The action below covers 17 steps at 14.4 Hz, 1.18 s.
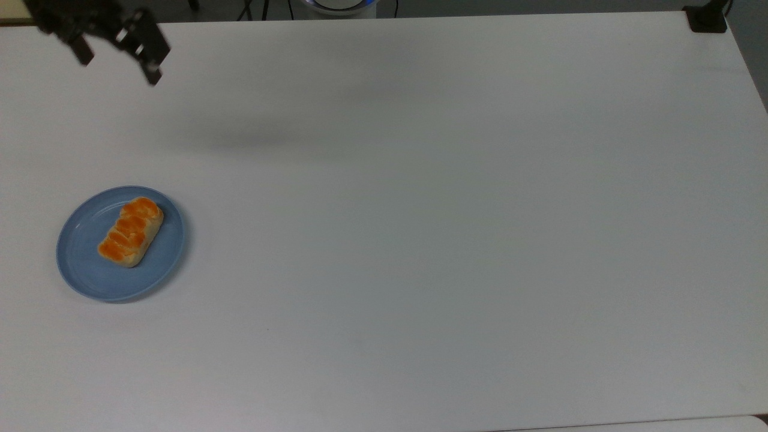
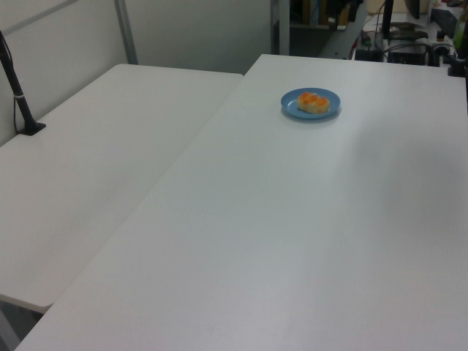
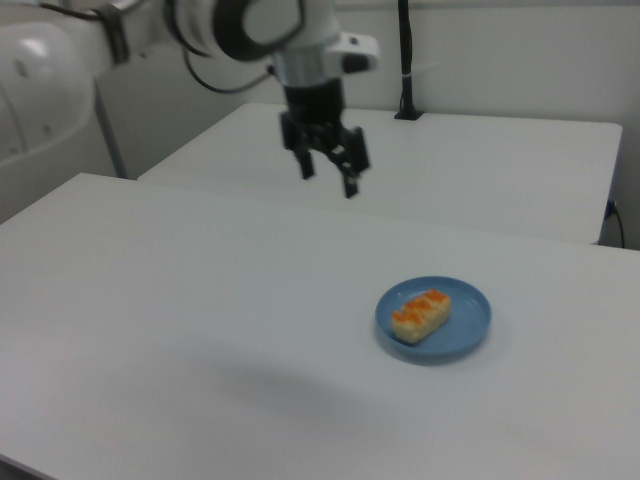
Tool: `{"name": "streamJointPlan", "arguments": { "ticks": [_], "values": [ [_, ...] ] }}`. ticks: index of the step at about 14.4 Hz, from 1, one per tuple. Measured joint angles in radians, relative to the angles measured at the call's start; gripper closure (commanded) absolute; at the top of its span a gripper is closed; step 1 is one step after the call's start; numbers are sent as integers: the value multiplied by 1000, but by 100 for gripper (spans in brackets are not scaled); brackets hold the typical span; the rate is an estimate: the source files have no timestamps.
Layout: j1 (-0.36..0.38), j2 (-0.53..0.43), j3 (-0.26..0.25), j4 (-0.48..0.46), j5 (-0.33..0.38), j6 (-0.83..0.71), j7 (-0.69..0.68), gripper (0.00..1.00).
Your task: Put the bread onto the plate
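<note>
Looking down in the top view, the bread (image 1: pixel 131 231) lies on the plate (image 1: pixel 84 273), set diagonally, with its glossy orange-brown top upward and its upper end close to the plate's far rim. The plate sits on the white table (image 1: pixel 456 228) near the top view's left edge. The gripper (image 1: pixel 117 57) is in the top view's upper left corner, well apart from the plate and bread — its two dark fingers (image 1: pixel 151 49) are spread, with bare table visible between them and nothing held. A soft shadow lies on the table to the top view's right of the gripper. A dark clamp mount (image 1: pixel 708 18) sits at the table's far right corner.

From the left view, the plate (image 2: pixel 295 110) stands toward the far end of the nearer table (image 2: pixel 292 241), with the bread (image 2: pixel 313 103) resting across its middle. A second white table (image 2: pixel 95 168) runs along the left view's left, just beside the first, and a black post (image 2: pixel 17 91) is fixed at its edge.

Over in the right view, the white arm (image 3: pixel 150 30) reaches in from the upper left, and the gripper (image 3: pixel 328 168) hangs above the table (image 3: pixel 180 330), fingers pointing down and parted, empty. The plate (image 3: pixel 468 330) lies lower and to the right view's right of it, well apart, with the bread (image 3: pixel 421 314) on it — angled, pale sides showing beneath the orange top.
</note>
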Motion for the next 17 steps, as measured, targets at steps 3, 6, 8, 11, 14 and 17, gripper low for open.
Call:
{"name": "streamJointPlan", "arguments": {
  "ticks": [3,6,8,11,14,17],
  "values": [
    [60,-94,1,-54,0,-86,20,0],
    [141,-172,1,-152,-8,-93,32,0],
    [183,-194,-3,-183,-22,-93,32,0],
    [220,-201,-13,-224,-41,-73,-28,0],
    [223,-197,-16,-270,-51,40,-53,0],
    [223,-198,-20,-274,-51,60,-54,0]
  ]
}}
